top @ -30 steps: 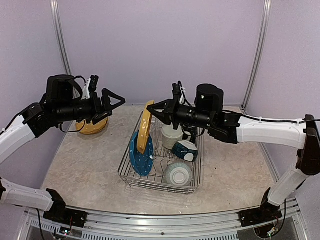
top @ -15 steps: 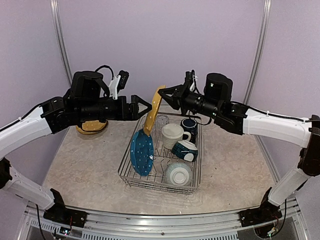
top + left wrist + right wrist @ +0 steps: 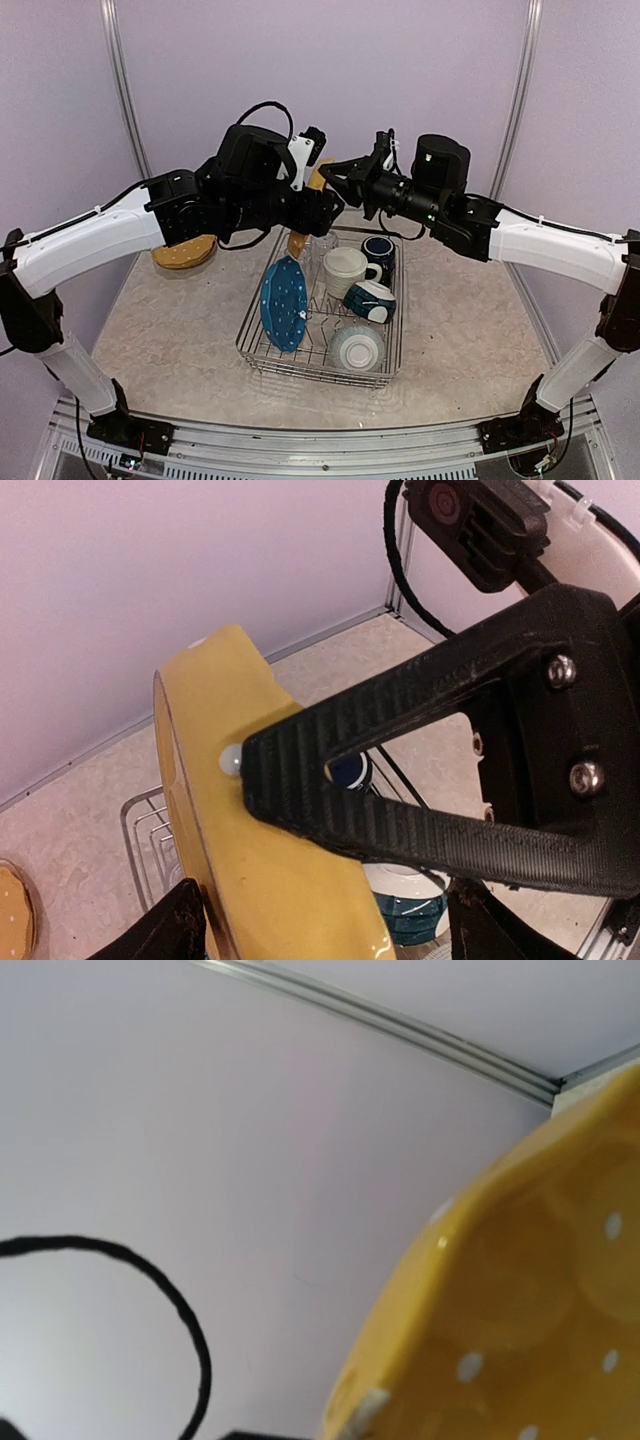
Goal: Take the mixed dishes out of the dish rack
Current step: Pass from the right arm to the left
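My right gripper [image 3: 336,181] is shut on the rim of a mustard-yellow speckled plate [image 3: 298,243] and holds it on edge above the back of the silver wire dish rack [image 3: 320,372]. My left gripper [image 3: 324,206] is open, its jaws either side of the same plate [image 3: 270,880]. In the left wrist view a right-gripper finger [image 3: 420,825] presses on the plate's face. The plate fills the right wrist view's lower right corner [image 3: 540,1310]. In the rack are a blue speckled plate [image 3: 283,303], cream mug [image 3: 345,270], navy mug [image 3: 378,250], teal-and-white bowl [image 3: 370,300] and glass tumbler [image 3: 322,245].
A pale upturned bowl [image 3: 357,347] sits at the rack's front. Another yellow plate [image 3: 183,253] lies on the table at the back left, by the wall. Purple walls stand close behind and at both sides.
My right gripper has raised the yellow plate out of the rack's tines and toward the back. My left arm has swung right, up to the plate, with its jaws round it.
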Controlling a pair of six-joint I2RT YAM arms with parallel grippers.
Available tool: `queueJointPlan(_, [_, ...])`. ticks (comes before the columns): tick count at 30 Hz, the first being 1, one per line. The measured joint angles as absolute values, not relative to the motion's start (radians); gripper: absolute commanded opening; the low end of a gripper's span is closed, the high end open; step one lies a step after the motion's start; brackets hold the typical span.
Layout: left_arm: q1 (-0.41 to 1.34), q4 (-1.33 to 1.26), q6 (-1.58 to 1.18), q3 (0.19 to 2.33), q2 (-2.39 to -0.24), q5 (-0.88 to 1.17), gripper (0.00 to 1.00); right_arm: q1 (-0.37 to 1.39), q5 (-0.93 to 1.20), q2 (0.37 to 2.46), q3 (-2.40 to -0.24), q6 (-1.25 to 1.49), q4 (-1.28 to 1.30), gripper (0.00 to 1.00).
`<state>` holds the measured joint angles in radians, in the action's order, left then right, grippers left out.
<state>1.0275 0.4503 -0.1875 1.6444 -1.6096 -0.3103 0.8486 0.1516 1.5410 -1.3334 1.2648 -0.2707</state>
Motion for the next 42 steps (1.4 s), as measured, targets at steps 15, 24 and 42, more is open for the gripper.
queueJointPlan(15, [1.051,0.508,-0.175,1.678,-1.689,-0.509,0.52,0.834,0.144,1.541,-1.338,1.265,-0.229,0.00])
queueJointPlan(24, [1.056,0.518,-0.187,1.671,-1.664,-0.503,0.20,0.834,0.148,1.541,-1.351,1.274,-0.229,0.00])
queueJointPlan(42, [0.991,0.573,-0.291,1.625,-1.626,-0.389,0.00,0.834,0.152,1.570,-1.385,1.210,-0.229,0.75])
